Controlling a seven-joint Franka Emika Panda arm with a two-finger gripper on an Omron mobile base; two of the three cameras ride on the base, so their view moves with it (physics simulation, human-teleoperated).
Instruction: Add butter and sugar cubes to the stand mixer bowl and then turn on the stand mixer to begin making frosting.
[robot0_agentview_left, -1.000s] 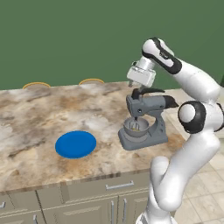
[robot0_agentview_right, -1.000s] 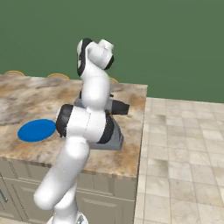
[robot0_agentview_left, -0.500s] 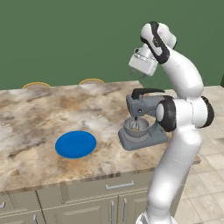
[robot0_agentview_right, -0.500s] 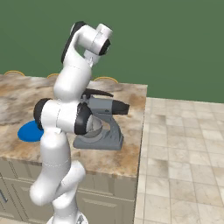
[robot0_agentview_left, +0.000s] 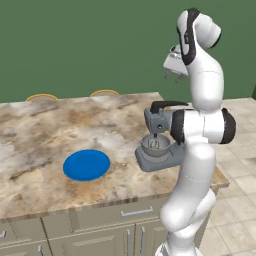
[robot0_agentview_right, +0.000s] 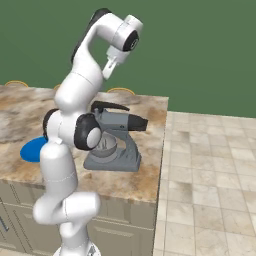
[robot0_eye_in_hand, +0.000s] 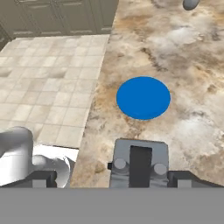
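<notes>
Your pincer (robot0_agentview_left: 172, 64): spread, empty, high above the stand mixer (robot0_agentview_left: 159, 145). Mixer: near the worktop (robot0_agentview_left: 45, 130) corner. Blue plate (robot0_agentview_left: 86, 165): well apart, bare marble around.

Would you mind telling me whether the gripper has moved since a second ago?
Yes. In the left base view the gripper has risen from just above the stand mixer and now sits high above it, further right.

A dark green wall (robot0_agentview_left: 75, 45) backs a marble counter (robot0_agentview_left: 45, 130) over grey cabinets (robot0_agentview_left: 100, 230), beside beige floor tiles (robot0_agentview_right: 210, 165).
</notes>
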